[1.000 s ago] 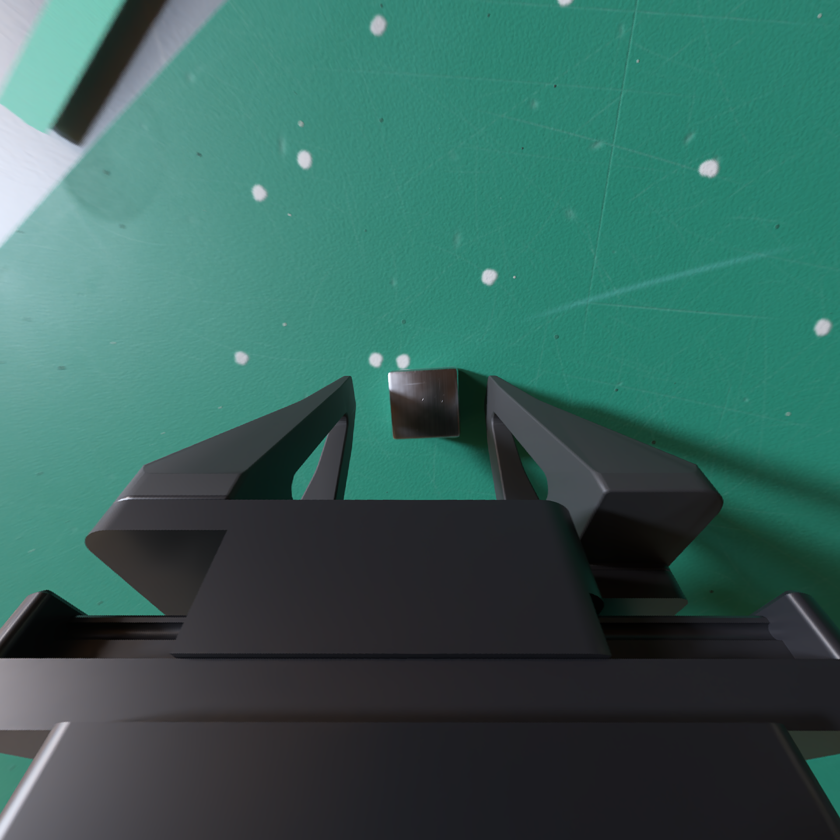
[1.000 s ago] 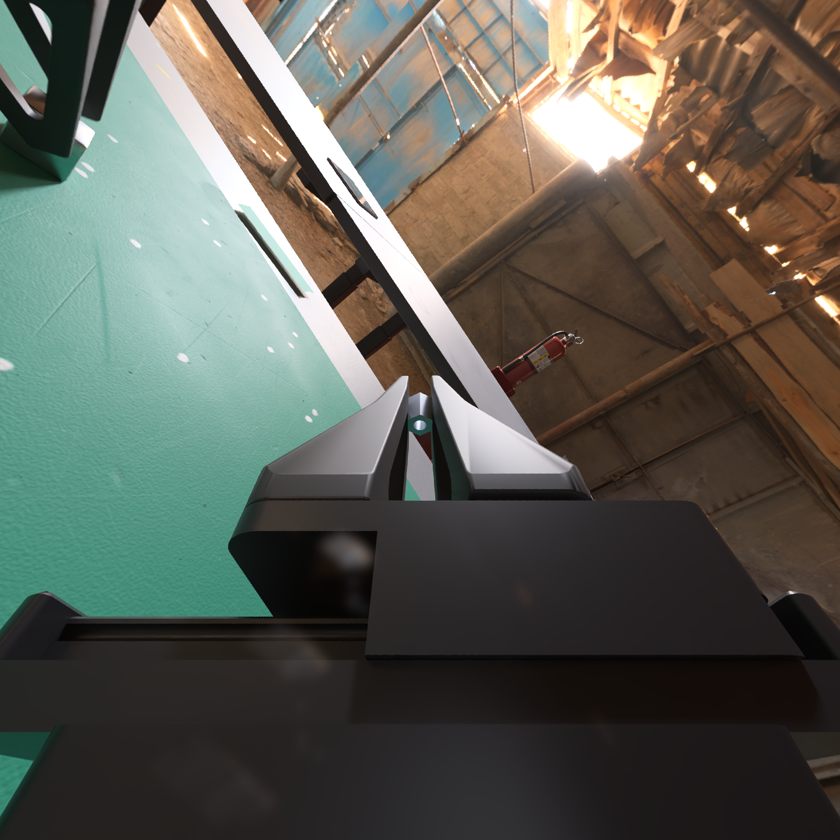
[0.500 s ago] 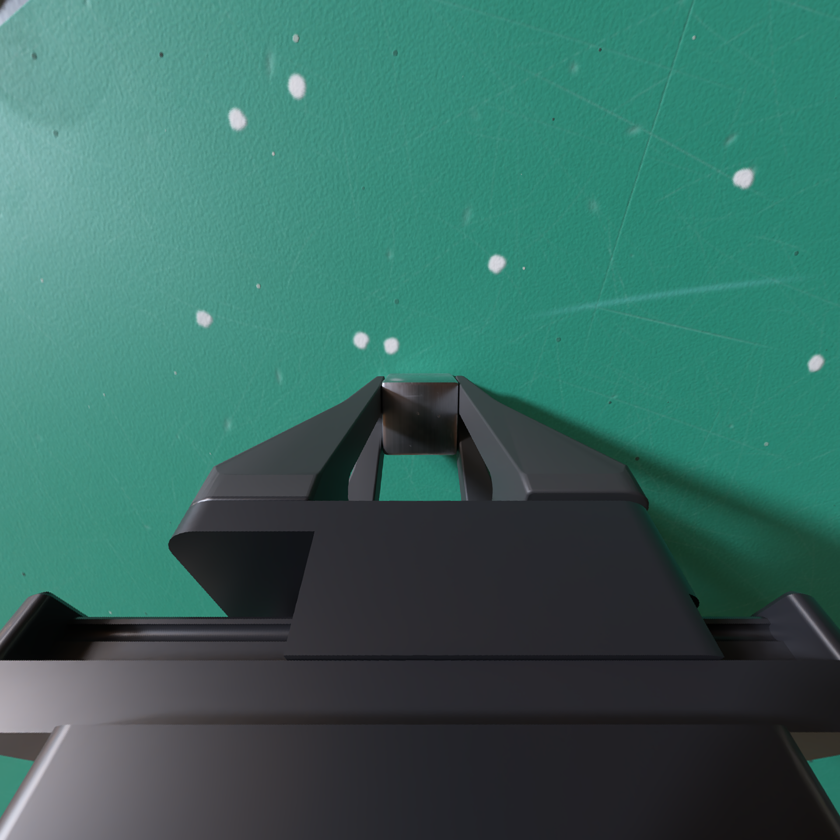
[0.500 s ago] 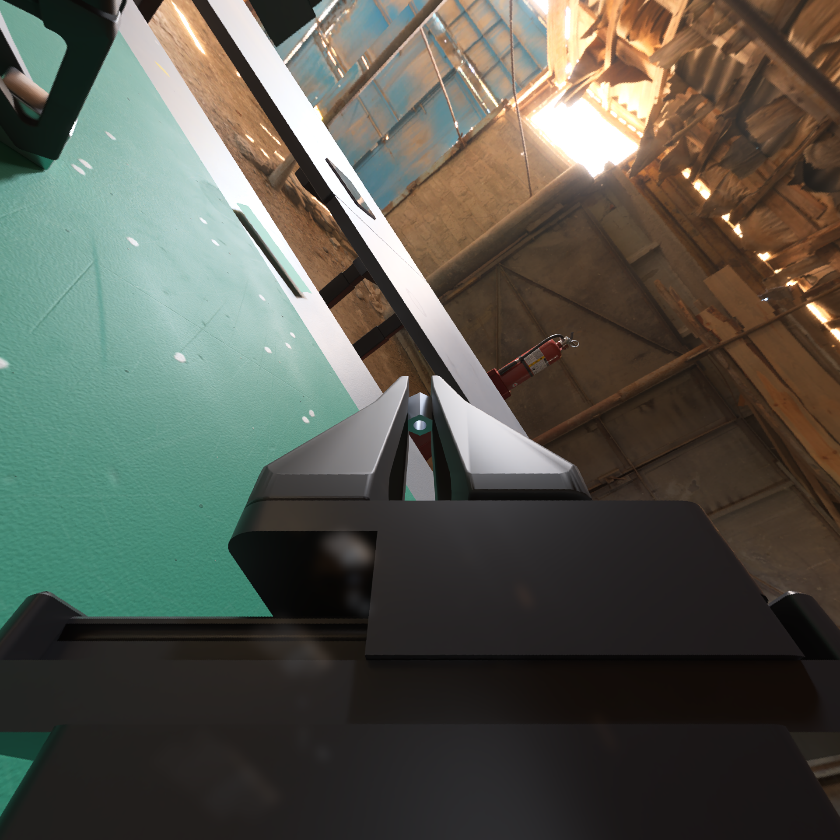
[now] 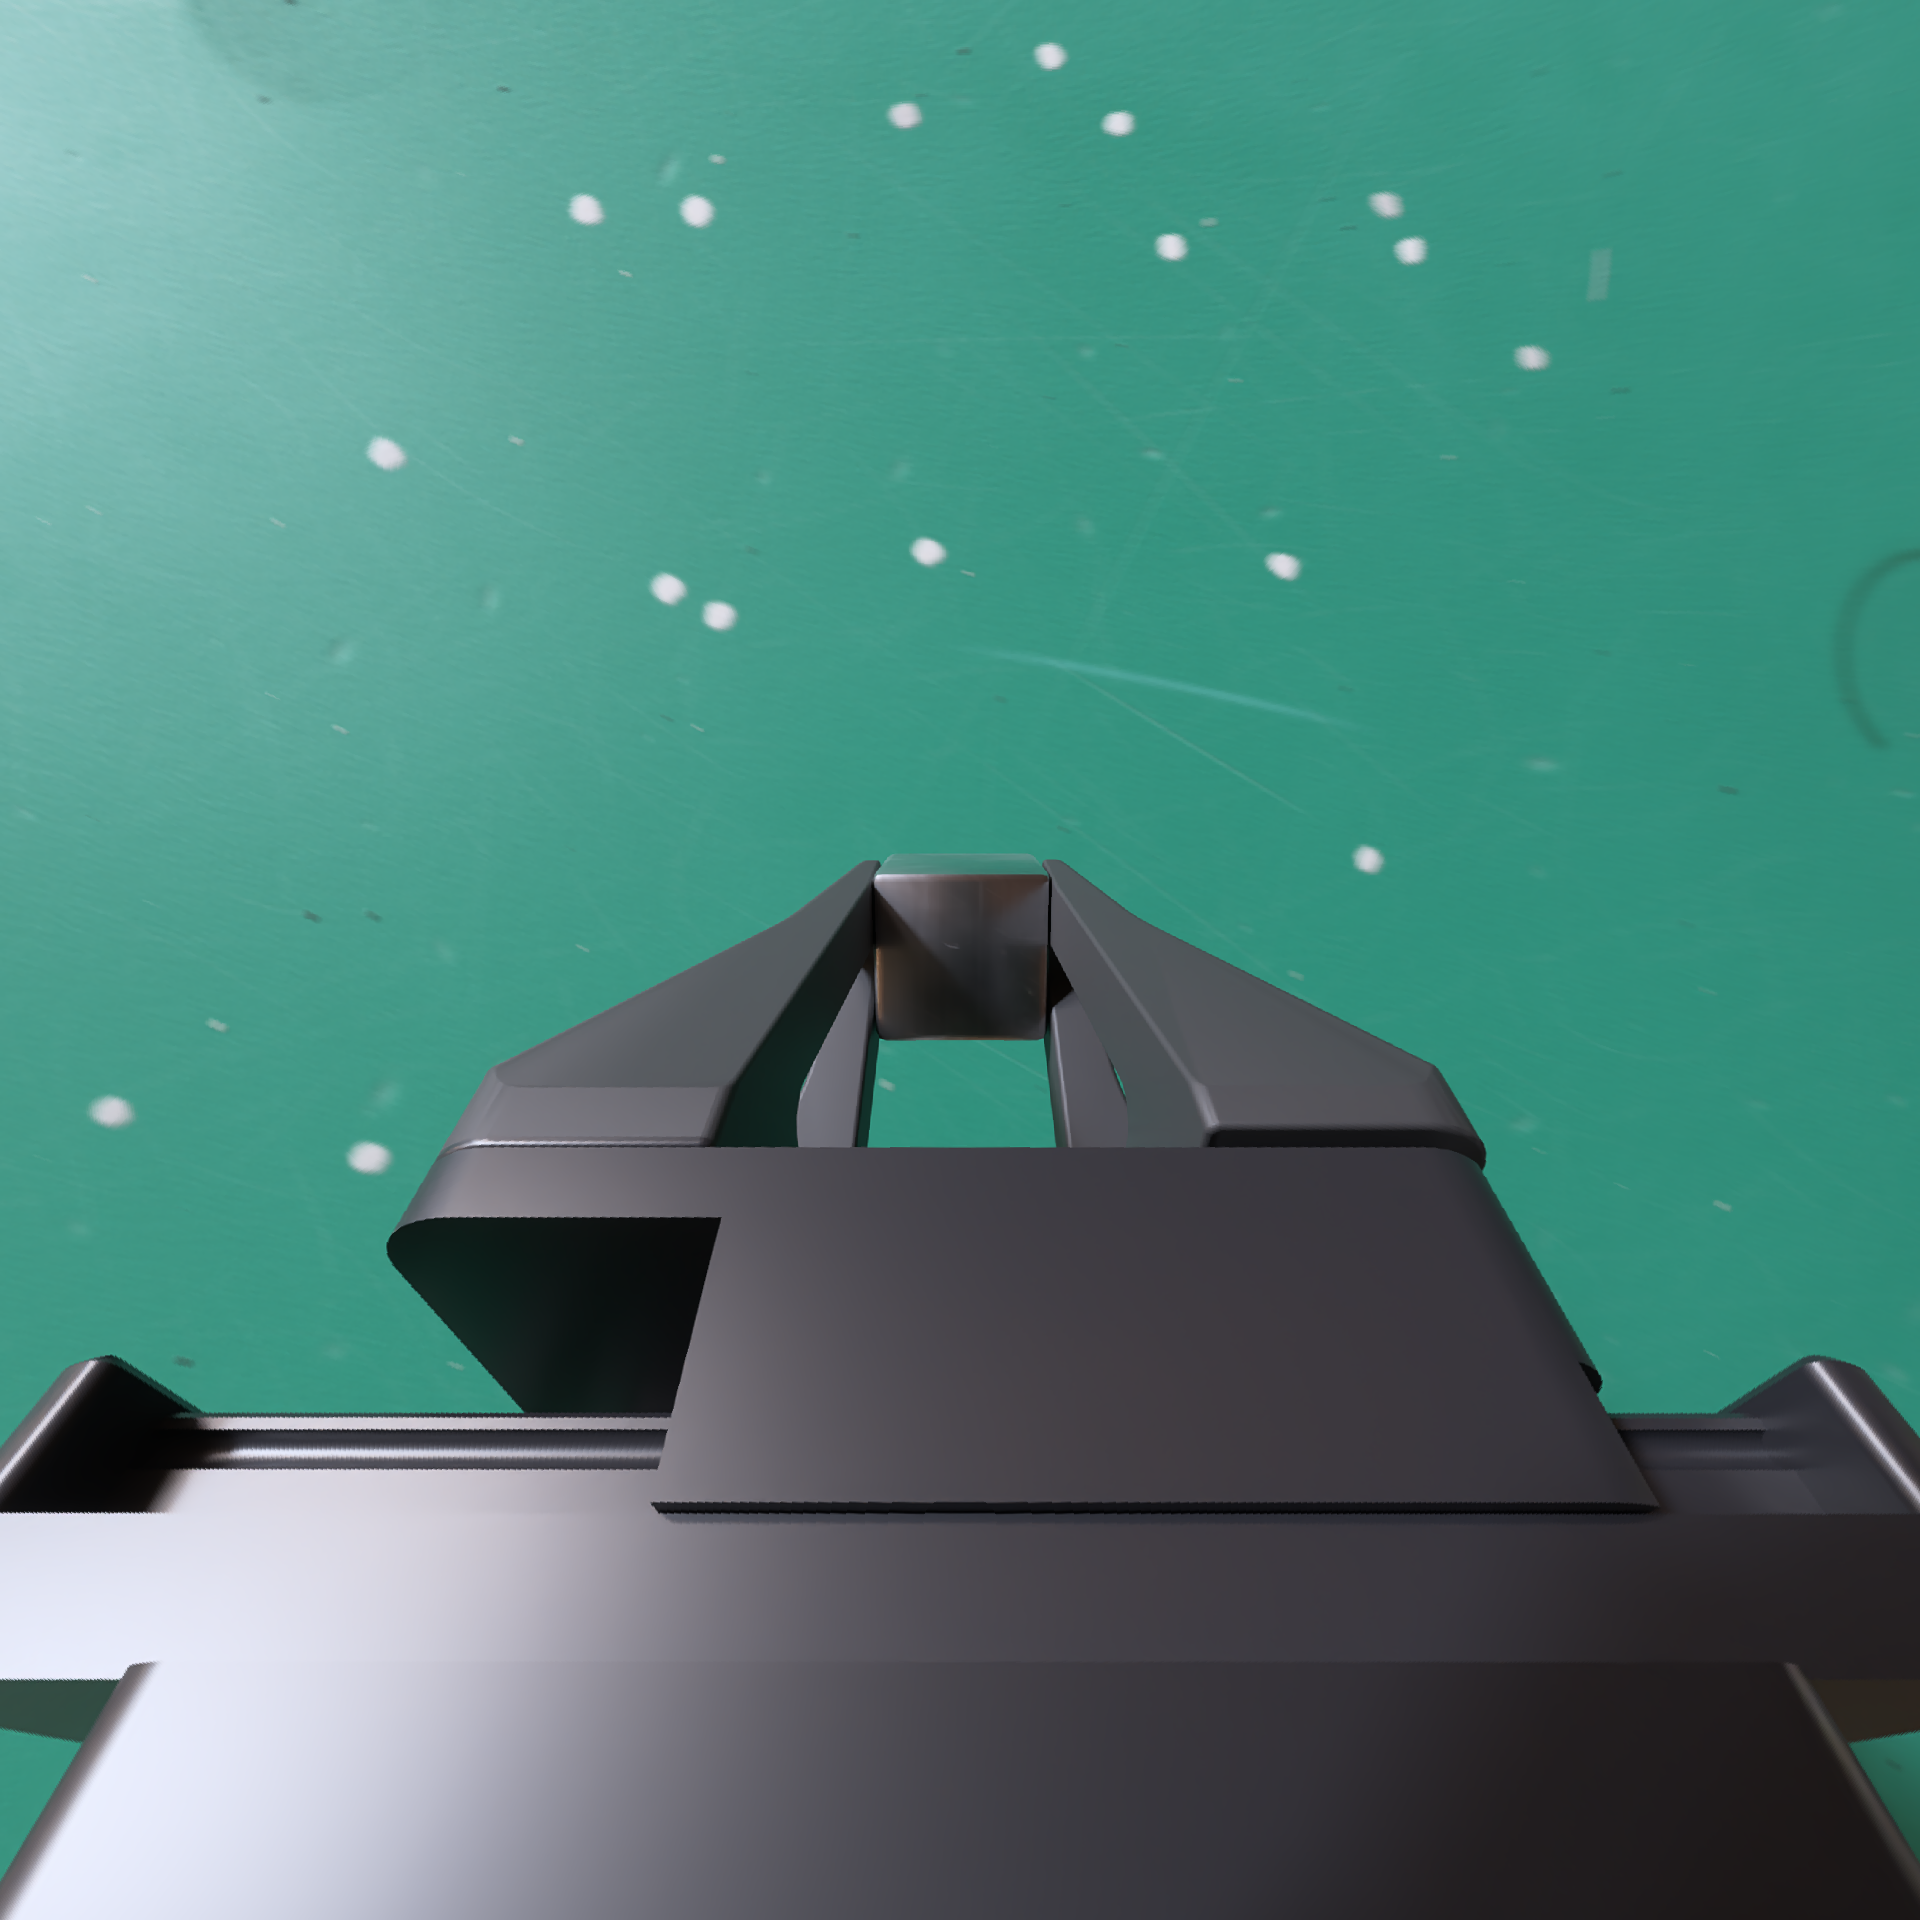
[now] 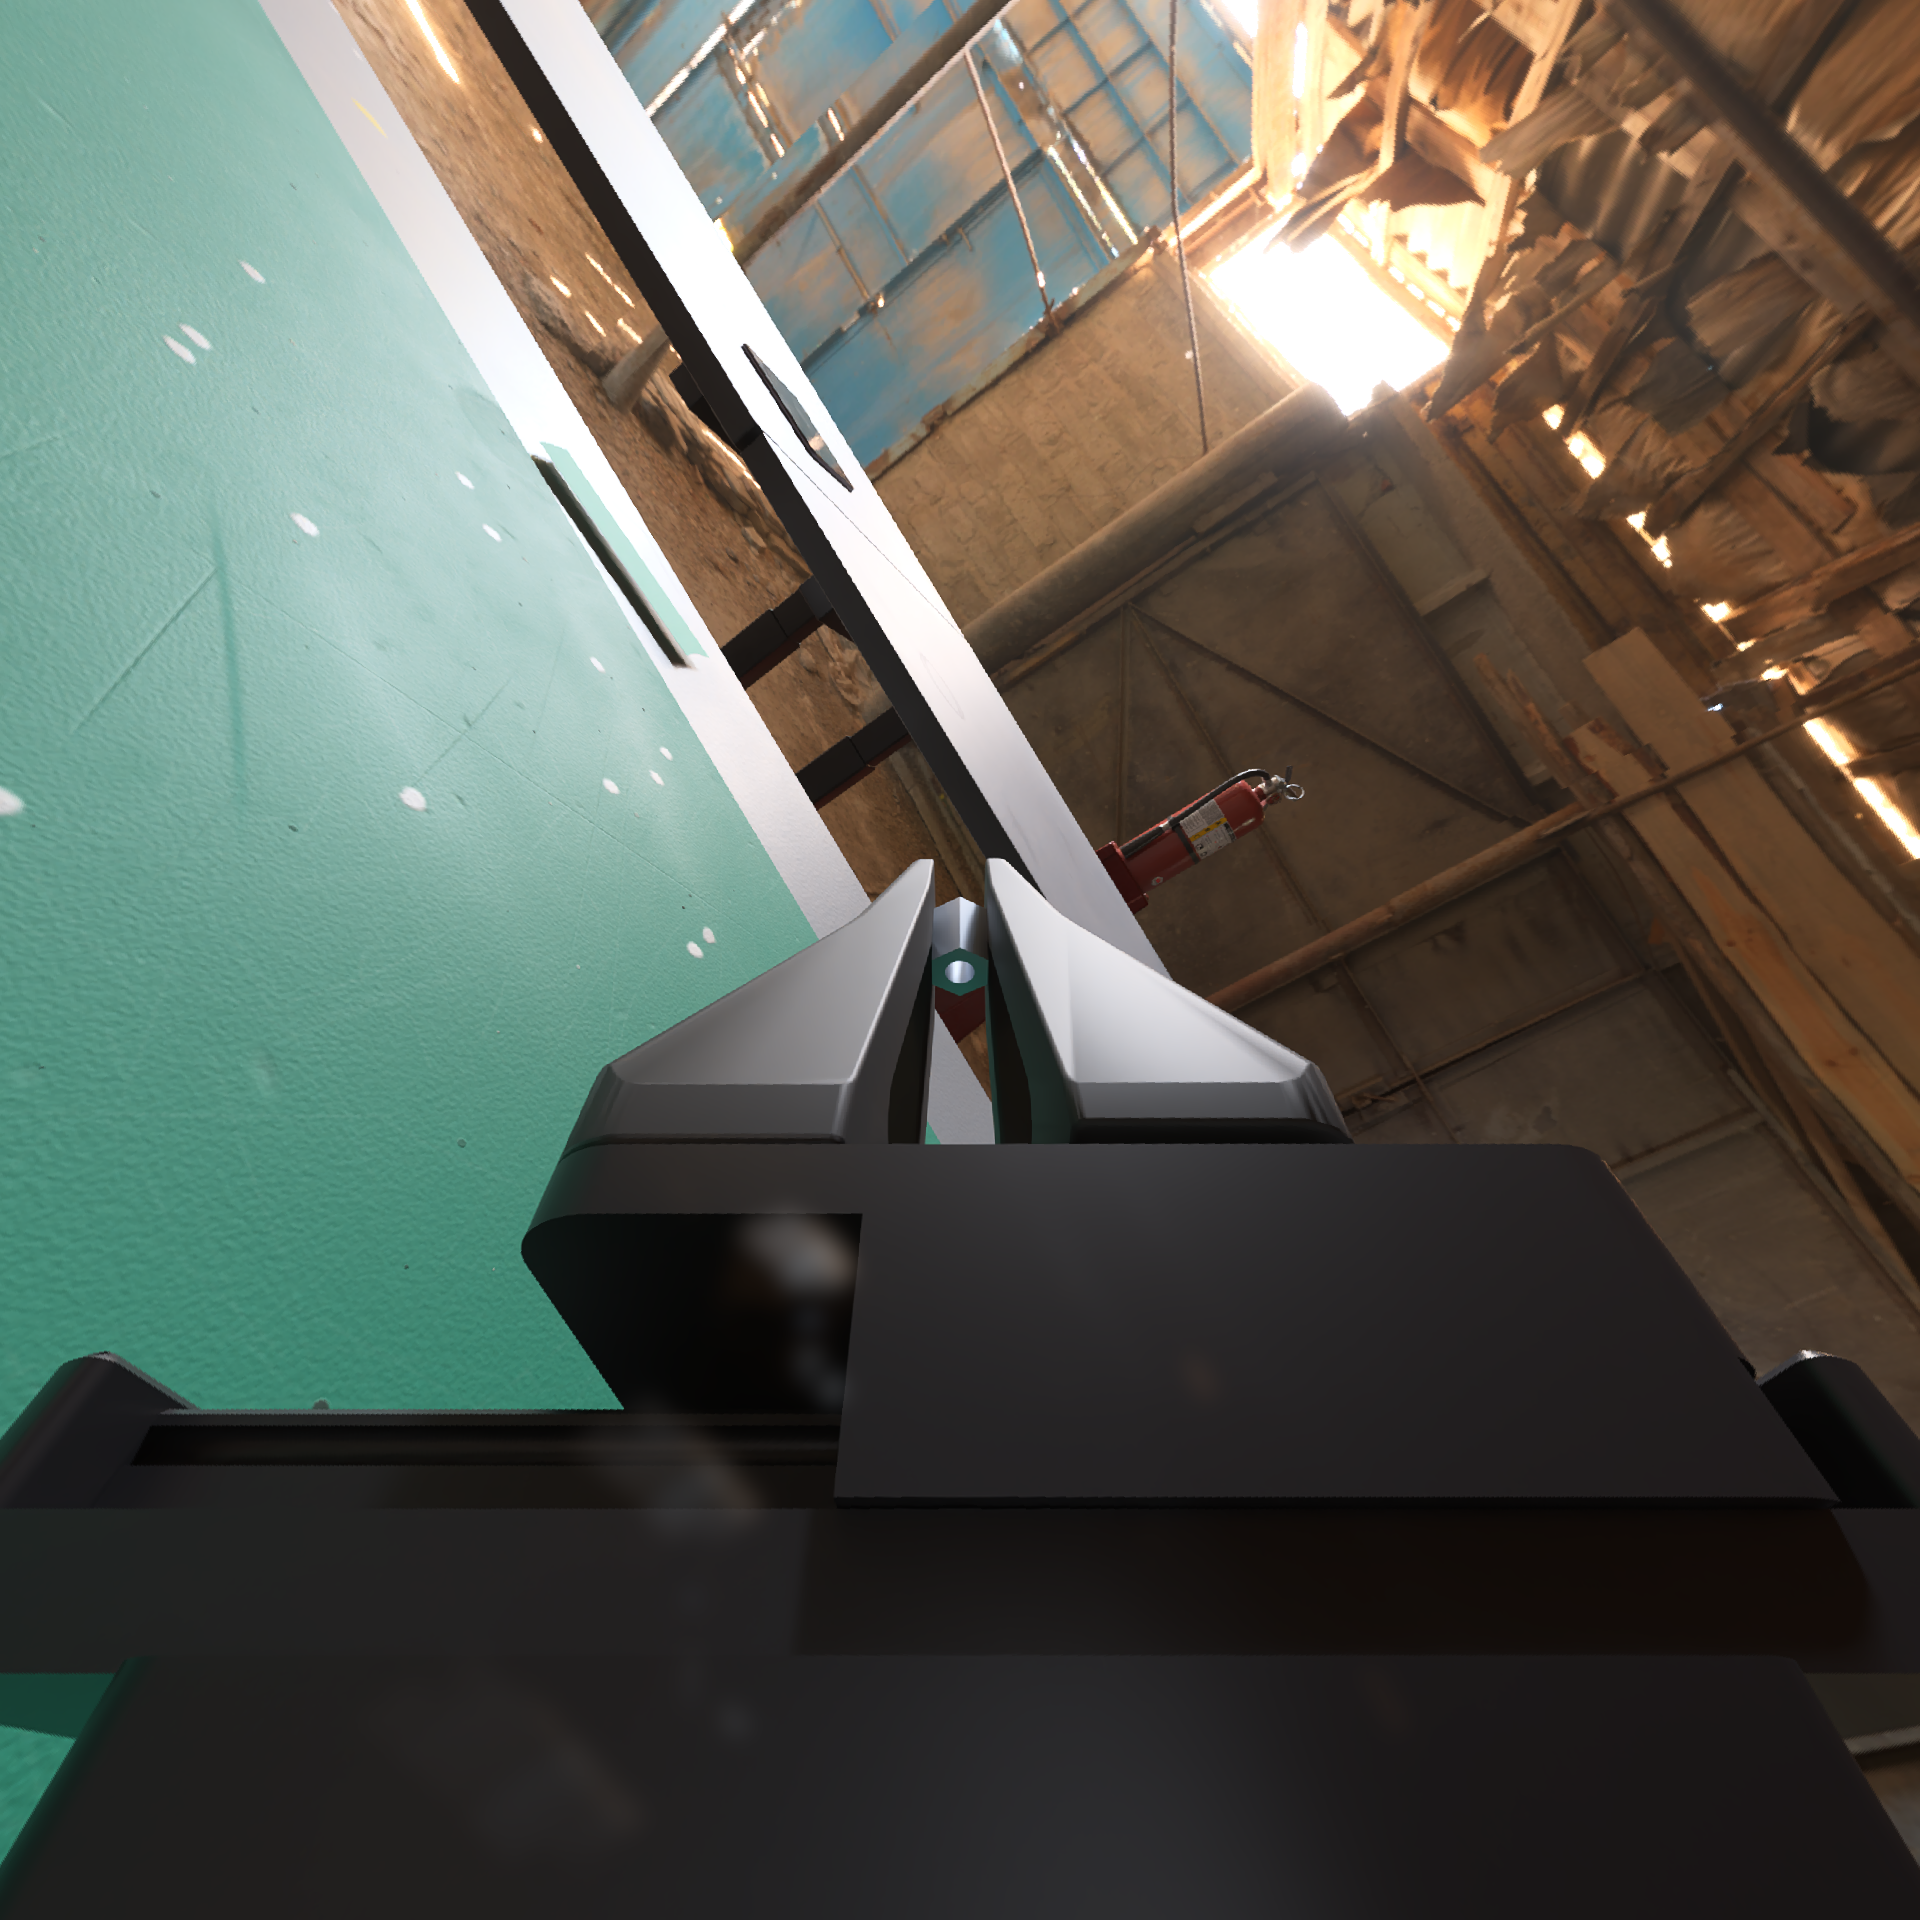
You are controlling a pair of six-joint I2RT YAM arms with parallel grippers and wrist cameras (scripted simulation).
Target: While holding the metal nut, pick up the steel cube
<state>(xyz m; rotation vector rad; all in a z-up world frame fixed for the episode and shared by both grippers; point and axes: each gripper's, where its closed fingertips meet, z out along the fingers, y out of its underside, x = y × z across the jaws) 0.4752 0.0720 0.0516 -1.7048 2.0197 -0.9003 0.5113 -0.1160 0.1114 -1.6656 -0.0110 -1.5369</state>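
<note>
In the left wrist view my left gripper [image 5: 960, 883] is shut on the steel cube [image 5: 958, 961], a small shiny grey block pinched between the two dark fingertips. It hangs above the green mat [image 5: 520, 727]. In the right wrist view my right gripper [image 6: 958, 914] is shut on the metal nut [image 6: 958, 975], a small hexagonal nut with a round hole, held between the fingertips. This gripper is raised and points past the table edge.
The green mat [image 6: 260, 831] has white specks and fine scratches. The white table edge [image 6: 769, 790] runs diagonally in the right wrist view, with a slot [image 6: 613, 561] near it. A red fire extinguisher [image 6: 1195, 831] hangs on the far wall.
My left gripper closed on the steel cube and has lifted it off the mat. The right gripper has kept still, holding the nut; the left arm has left its view.
</note>
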